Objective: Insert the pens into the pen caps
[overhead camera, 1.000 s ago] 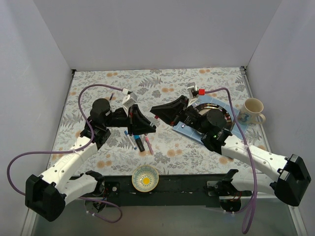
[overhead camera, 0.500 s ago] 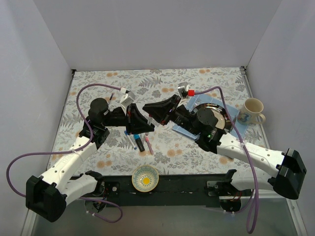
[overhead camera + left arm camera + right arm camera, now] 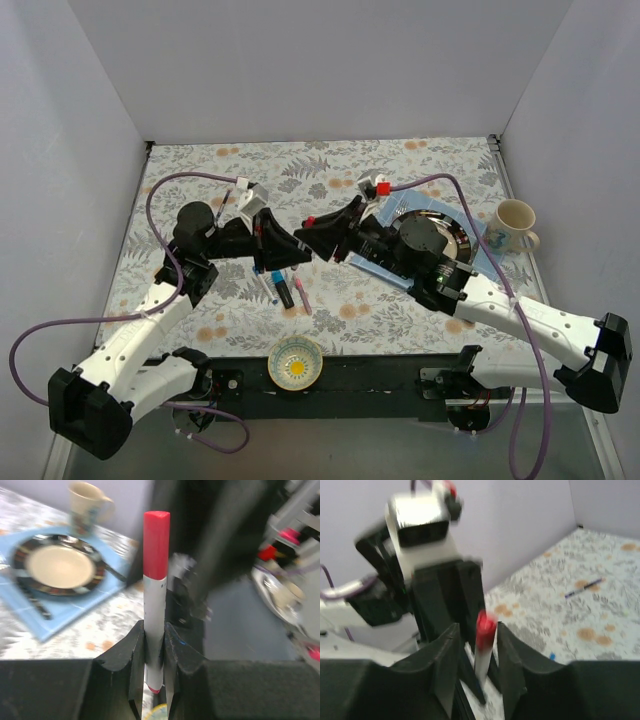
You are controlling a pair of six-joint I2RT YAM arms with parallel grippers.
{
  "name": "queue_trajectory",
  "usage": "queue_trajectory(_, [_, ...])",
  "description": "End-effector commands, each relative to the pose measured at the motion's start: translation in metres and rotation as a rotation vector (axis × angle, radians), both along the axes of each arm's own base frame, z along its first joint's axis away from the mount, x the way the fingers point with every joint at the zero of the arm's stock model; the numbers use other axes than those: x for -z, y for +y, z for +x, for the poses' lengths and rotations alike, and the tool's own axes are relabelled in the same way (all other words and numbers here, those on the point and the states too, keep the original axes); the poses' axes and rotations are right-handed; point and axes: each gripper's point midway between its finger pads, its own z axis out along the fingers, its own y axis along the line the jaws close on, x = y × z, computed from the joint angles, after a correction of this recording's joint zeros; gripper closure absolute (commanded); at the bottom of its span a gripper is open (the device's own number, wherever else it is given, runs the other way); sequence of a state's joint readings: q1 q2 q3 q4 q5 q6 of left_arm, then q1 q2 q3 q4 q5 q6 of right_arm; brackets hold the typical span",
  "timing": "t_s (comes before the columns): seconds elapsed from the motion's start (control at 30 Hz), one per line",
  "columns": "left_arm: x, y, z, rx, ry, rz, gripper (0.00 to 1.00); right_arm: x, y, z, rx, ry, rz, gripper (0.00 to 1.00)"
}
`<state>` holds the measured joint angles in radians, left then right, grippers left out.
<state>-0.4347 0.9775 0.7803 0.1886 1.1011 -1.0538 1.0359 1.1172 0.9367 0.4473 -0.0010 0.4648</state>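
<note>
My left gripper (image 3: 298, 258) (image 3: 154, 647) is shut on a white pen (image 3: 155, 605) and holds it above the table. A red cap (image 3: 156, 545) sits on the pen's upper end. My right gripper (image 3: 308, 232) (image 3: 477, 640) meets it from the right. Its jaws stand open on either side of the red cap (image 3: 485, 625) (image 3: 310, 220), with a clear gap on one side. More pens lie on the cloth below: a white one (image 3: 262, 285), a black marker with a light-blue end (image 3: 283, 290) and a pink one (image 3: 303, 297).
A black plate (image 3: 462, 238) on a blue mat (image 3: 372, 262) and a cream mug (image 3: 514, 225) stand at the right. A small bowl (image 3: 296, 362) sits at the near edge. A thin blue pen (image 3: 586, 586) lies on the floral cloth in the right wrist view.
My right gripper has opened next to my left gripper. The red cap it carried is now on the end of the white pen.
</note>
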Motion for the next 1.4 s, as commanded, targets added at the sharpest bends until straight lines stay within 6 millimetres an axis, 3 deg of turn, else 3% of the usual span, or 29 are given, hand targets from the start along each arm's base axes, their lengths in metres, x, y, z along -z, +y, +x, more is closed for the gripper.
queue_trajectory(0.0, [-0.032,0.02,0.06,-0.376,-0.068,-0.045,1.0,0.063,-0.007,-0.029,-0.06,0.177,-0.267,0.47])
queue_trajectory(0.07, [-0.017,0.025,0.063,-0.423,0.0,-0.011,1.0,0.046,-0.02,-0.014,0.052,0.158,-0.223,0.31])
queue_trajectory(0.17, [0.012,0.038,0.066,-0.539,0.113,0.02,1.0,0.025,-0.046,-0.01,0.137,0.119,-0.156,0.16])
queue_trajectory(0.3, [0.061,0.069,0.081,-0.813,0.342,0.087,0.99,0.033,-0.071,-0.004,0.233,0.136,-0.107,0.1])
queue_trajectory(0.37, [0.087,0.096,0.097,-1.044,0.505,0.111,0.98,0.042,-0.083,0.001,0.29,0.156,-0.12,0.09])
queue_trajectory(0.4, [0.114,0.111,0.094,-1.135,0.597,0.195,0.96,0.044,-0.086,0.002,0.299,0.159,-0.127,0.08])
queue_trajectory(0.47, [0.148,0.133,0.095,-1.295,0.713,0.268,0.95,0.046,-0.09,0.0,0.303,0.149,-0.143,0.08])
queue_trajectory(0.7, [0.24,0.142,0.073,-1.385,0.971,0.477,0.94,0.051,-0.095,-0.003,0.298,0.139,-0.154,0.07])
queue_trajectory(0.93, [0.276,0.155,0.06,-1.45,1.034,0.576,0.94,0.056,-0.1,-0.003,0.308,0.131,-0.174,0.08])
queue_trajectory(1.1, [0.288,0.15,0.055,-1.411,1.061,0.594,0.75,0.057,-0.103,-0.002,0.318,0.13,-0.164,0.07])
queue_trajectory(1.17, [0.292,0.147,0.052,-1.388,1.075,0.616,0.73,0.058,-0.102,-0.001,0.32,0.127,-0.169,0.07])
queue_trajectory(1.27, [0.291,0.146,0.051,-1.375,1.076,0.623,0.66,0.057,-0.1,-0.001,0.316,0.126,-0.167,0.07])
queue_trajectory(1.37, [0.271,0.144,0.061,-1.373,1.034,0.598,0.56,0.058,-0.097,-0.002,0.303,0.128,-0.167,0.07])
